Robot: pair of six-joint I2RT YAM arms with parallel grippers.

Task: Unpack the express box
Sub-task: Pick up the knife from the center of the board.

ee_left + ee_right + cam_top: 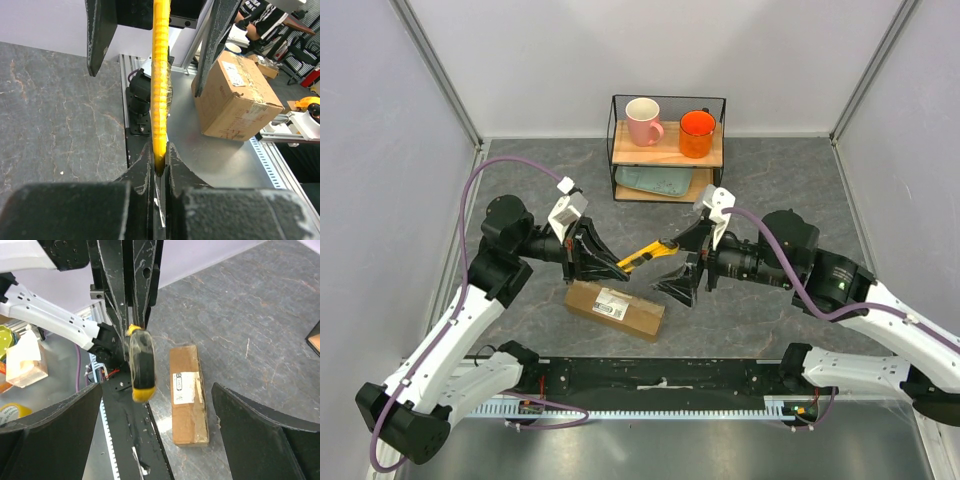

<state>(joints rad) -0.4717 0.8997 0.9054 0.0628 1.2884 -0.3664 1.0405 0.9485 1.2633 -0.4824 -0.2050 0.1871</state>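
express box (pixel 616 309) 1 | yellow knife (pixel 650 255) 1 | mugs (pixel 644 121) (pixel 697 134) 2 | shelf (pixel 668 156) 1

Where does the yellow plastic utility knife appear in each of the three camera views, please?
Top external: the yellow plastic utility knife is at the centre, held at an angle.
Left wrist: it runs vertically down the middle, pinched at its lower end.
Right wrist: it is left of centre, seen end-on.
Shared landmark: the left gripper, shut on the knife, shows in all three views.

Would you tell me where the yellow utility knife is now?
In the top view, the yellow utility knife is clamped in the left hand, just beyond the flat brown cardboard box and pointing toward the open right hand.
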